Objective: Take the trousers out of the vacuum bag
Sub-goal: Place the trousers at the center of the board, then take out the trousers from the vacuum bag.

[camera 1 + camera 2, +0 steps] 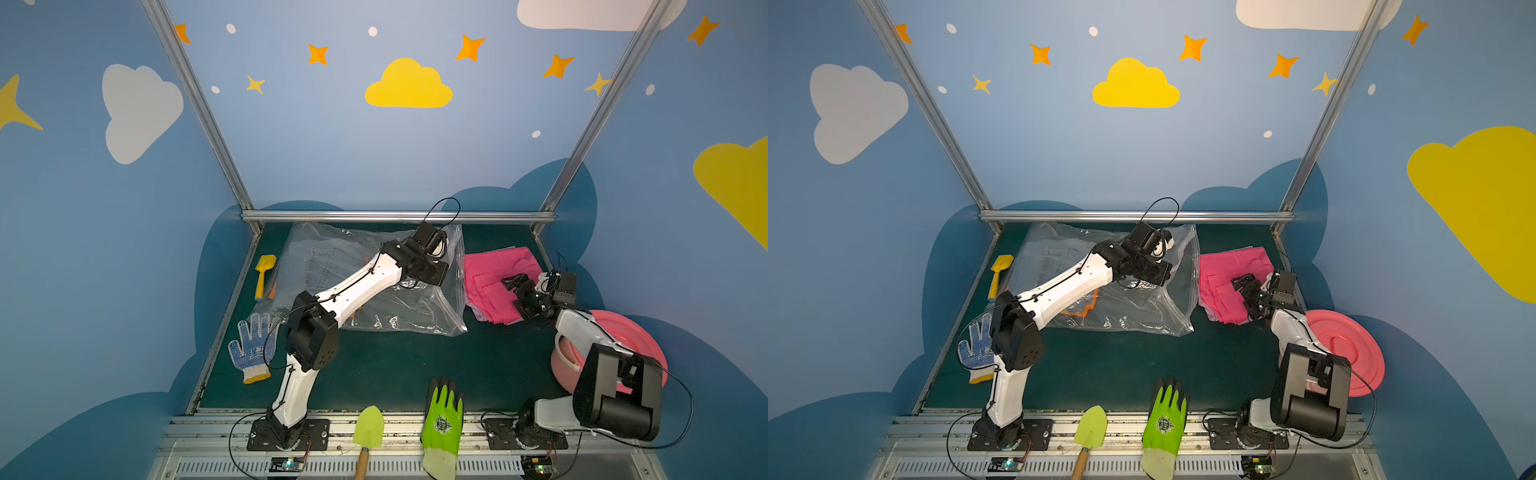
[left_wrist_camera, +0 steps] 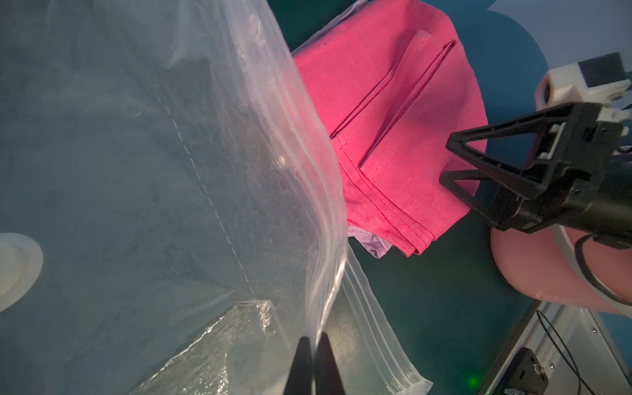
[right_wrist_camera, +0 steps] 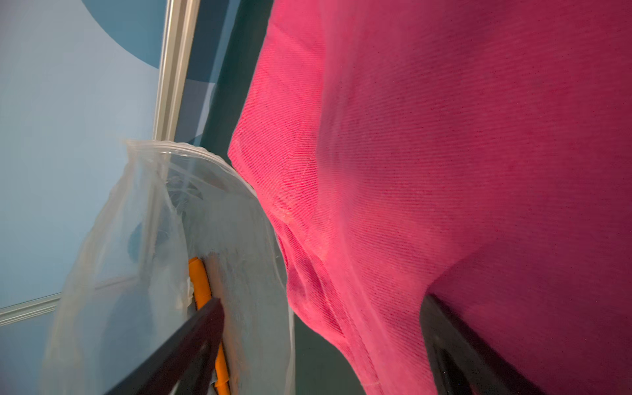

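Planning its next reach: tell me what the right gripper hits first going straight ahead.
Probably the hot pink trousers, filling the view between the open jaws of the right gripper; the vacuum bag sits aside. Depth unclear.

Left arm (image 1: 353, 286) is stretching far forward and angling toward the right side, left gripper (image 2: 313, 345) pinching with jaws pressed together. Right arm (image 1: 582, 328) is folding at the elbow, right gripper (image 2: 448, 160) pointing down-left, jaws spreading wide.
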